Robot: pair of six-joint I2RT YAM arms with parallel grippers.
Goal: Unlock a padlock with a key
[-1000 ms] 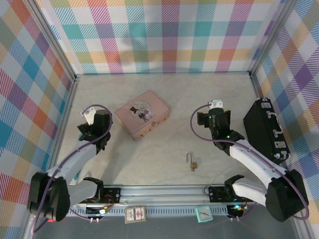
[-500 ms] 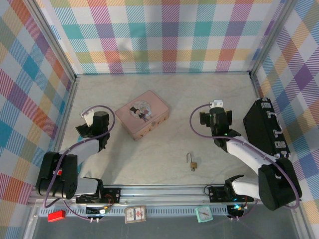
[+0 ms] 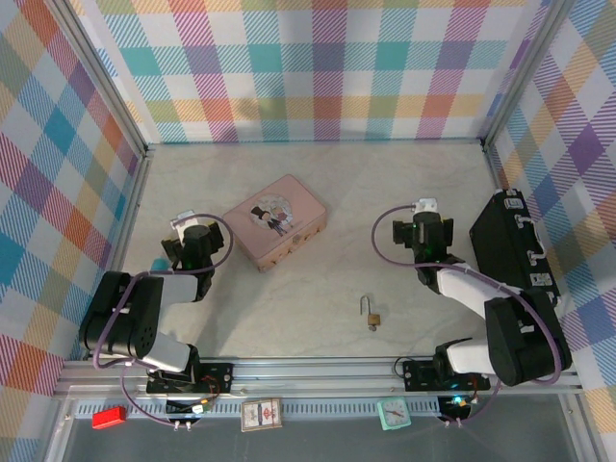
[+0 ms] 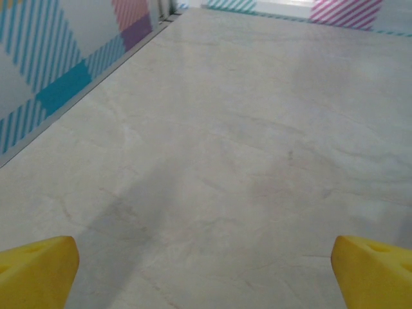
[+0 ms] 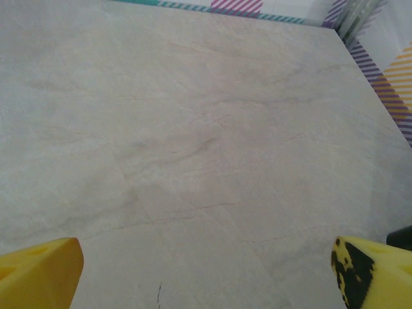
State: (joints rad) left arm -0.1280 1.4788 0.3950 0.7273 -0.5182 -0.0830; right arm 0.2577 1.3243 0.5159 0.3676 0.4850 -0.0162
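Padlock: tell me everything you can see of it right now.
The tiny padlock has a squarish brass-gold body and a thin silver U-shaped shackle, both metal by the look. It lies flat on the pale marble-patterned table, close to the near edge and right of centre, with the shackle pointing towards the far wall. Only the table touches it. It is too small to tell whether the shackle is latched.

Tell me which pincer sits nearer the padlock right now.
The right pincer, beside the black case: the padlock lies on its half of the table, toward the near edge. The left pincer, beside the pink tin, is clearly farther off.
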